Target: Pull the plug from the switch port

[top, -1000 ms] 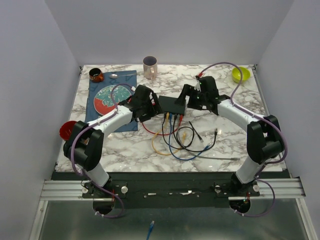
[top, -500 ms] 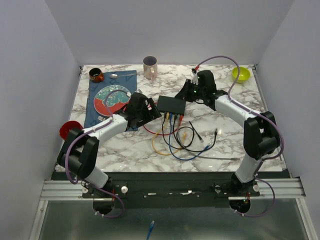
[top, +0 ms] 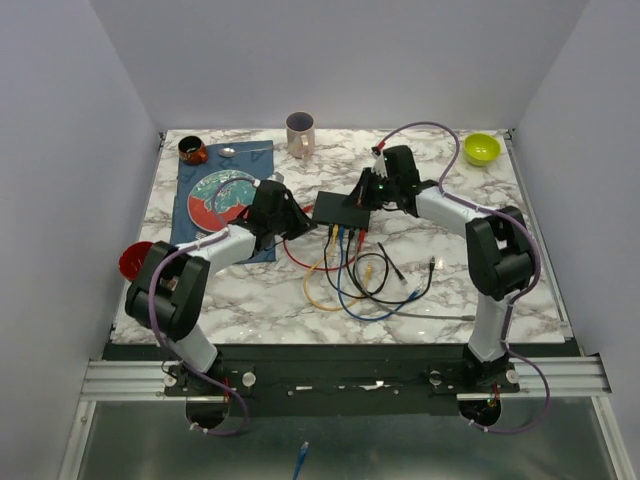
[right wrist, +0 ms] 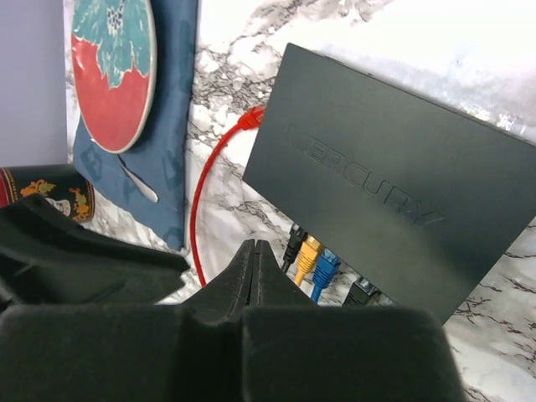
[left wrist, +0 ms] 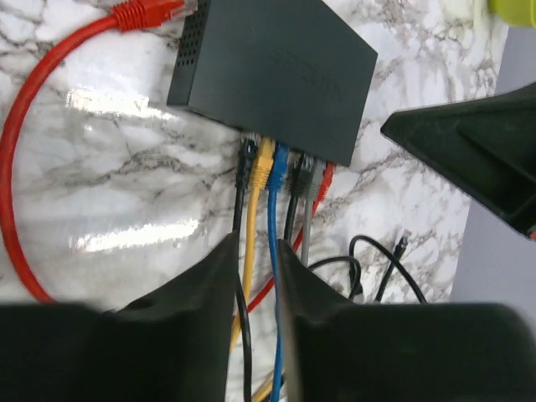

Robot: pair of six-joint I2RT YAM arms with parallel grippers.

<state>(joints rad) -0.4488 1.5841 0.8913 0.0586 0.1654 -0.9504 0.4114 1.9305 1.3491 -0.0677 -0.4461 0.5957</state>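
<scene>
The switch (top: 340,208) is a flat black box in the middle of the marble table, also in the left wrist view (left wrist: 276,67) and the right wrist view (right wrist: 394,193). Along its near edge sit several plugs, among them a yellow plug (left wrist: 263,167) and a blue plug (left wrist: 279,166). My left gripper (top: 297,222) hovers at the switch's near-left, its jaws a narrow gap apart (left wrist: 255,251). The yellow and blue cables show through that gap; contact with them is unclear. My right gripper (top: 368,190) is at the switch's far-right corner, shut on nothing (right wrist: 254,244).
A loose red plug (left wrist: 146,12) lies by the switch's left end. Tangled cables (top: 360,280) spread in front of the switch. A plate (top: 222,197) on a blue cloth, a brown cup (top: 192,150), a mug (top: 300,133) and a green bowl (top: 481,148) stand around.
My right gripper has shut and moved left to the switch's far-right corner. My left gripper's jaws have narrowed from wide open to a small gap.
</scene>
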